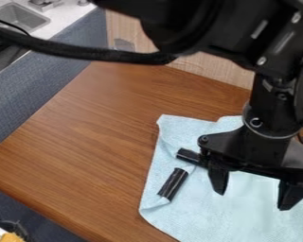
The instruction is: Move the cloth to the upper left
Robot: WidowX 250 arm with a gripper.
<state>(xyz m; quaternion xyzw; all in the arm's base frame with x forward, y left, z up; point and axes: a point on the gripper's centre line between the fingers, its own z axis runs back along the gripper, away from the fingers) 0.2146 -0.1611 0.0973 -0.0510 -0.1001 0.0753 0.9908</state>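
The fingers of the black gripper [255, 189] stand wide apart over the pale blue cloth [204, 212], which lies spread and slightly creased on the lower right of the wooden surface [84, 156]. Near the cloth's left edge is a short black cylinder [173, 184]. Beyond, at upper left, is a sink [20, 16].
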